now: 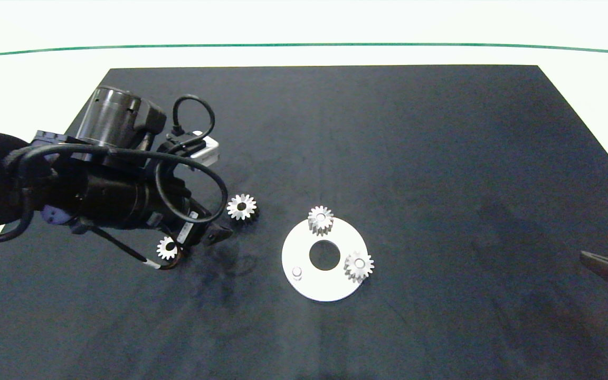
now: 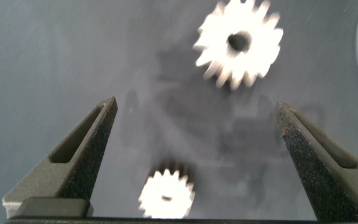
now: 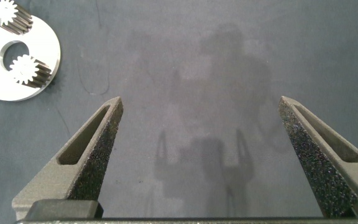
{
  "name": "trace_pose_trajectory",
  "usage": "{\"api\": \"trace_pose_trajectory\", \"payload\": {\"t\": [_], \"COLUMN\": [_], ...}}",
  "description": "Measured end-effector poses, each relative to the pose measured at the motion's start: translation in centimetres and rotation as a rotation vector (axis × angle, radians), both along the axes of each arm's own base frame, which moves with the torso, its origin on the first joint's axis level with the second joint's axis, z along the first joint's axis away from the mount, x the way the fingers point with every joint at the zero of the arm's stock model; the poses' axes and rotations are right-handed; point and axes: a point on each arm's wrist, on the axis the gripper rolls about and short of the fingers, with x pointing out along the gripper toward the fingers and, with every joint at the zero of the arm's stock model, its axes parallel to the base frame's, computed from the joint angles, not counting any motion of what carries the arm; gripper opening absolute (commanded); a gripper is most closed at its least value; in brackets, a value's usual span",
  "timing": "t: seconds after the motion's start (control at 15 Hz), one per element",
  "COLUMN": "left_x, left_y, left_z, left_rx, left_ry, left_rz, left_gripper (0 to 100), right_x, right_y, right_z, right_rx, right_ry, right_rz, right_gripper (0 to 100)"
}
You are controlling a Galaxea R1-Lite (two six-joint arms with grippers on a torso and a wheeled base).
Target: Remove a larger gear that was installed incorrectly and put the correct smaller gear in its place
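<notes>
The larger gear [image 1: 241, 206], with long pointed teeth, lies flat on the black mat [image 1: 420, 158], off the white disc [image 1: 304, 287]. It also shows in the left wrist view as the larger gear [image 2: 238, 43], ahead of the fingertips. The smaller gear [image 1: 167, 247] rests on the mat under my left arm. My left gripper [image 1: 205, 228] hovers over it, open, and the smaller gear [image 2: 166, 194] sits below the fingers [image 2: 86, 155], touching neither. My right gripper [image 3: 197, 106] is open and holds nothing; it is at the mat's right edge [image 1: 594, 261].
The white disc carries two short-toothed gears, one at its far side [image 1: 320, 219] and one at its right [image 1: 358, 265]. A bare peg [image 1: 297, 272] stands at its near left, and a round hole [image 1: 324, 255] is in the middle. The disc [image 3: 45, 68] also shows in the right wrist view.
</notes>
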Motion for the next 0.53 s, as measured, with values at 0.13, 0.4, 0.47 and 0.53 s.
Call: {"api": "trace_pose_trajectory", "payload": {"t": [0.13,0.4,0.47,0.53], "left_x": [-0.9,-1.1,-1.2,-1.3], "left_y": [1.4,3.6,4.1,4.6], "left_z": [0.5,0.9,0.8,0.6], "left_rx": [0.005,-0.043,-0.040,-0.037], "left_ry": [0.021,0.032,0.052,0.078], "left_rz": [0.035,0.148,0.168,0.180], "left_gripper": [100,100,100,100], "right_x": [0.0,-0.2,-0.3,-0.3], "right_y": [0.0,0.0,0.0,0.0], "right_z": [0.0,0.1,0.0,0.0], "right_rx": [0.000,0.000,0.000,0.000], "right_ry": [-0.001,-0.006,-0.006,-0.007], "right_rz": [0.000,-0.001,-0.001,-0.002], "right_gripper": [100,100,100,100]}}
